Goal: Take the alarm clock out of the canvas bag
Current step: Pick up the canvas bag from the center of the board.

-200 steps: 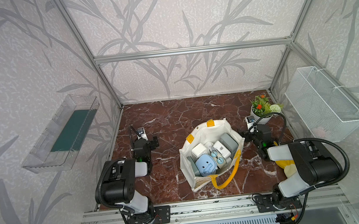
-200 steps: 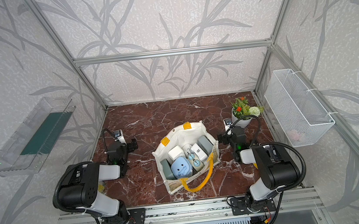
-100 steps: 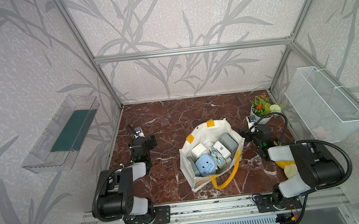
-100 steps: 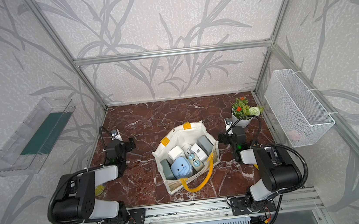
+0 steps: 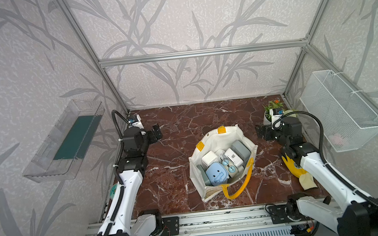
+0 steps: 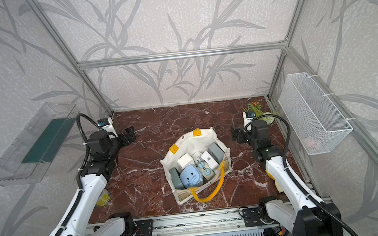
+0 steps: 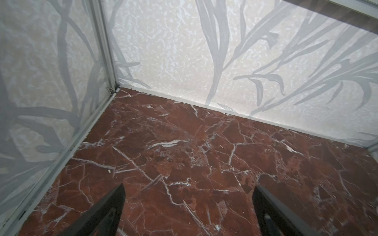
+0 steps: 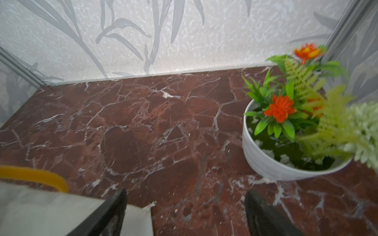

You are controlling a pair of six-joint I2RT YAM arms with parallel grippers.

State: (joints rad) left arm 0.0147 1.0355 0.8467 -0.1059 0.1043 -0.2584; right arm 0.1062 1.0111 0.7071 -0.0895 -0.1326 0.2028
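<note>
Both pincers are wide open and hold nothing. The left pincer is over the bare red surface, left of the middle, well apart from the canvas bag. The right pincer is near the bag's right side (not touching it). A small pale-blue alarm clock sits inside the bag, in the lower middle.

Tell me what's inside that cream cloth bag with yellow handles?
The canvas bag holds a packed cluster of small boxy items, among them a light blue one, a white one and a grey one. Whatever lies beneath them is covered.
</note>
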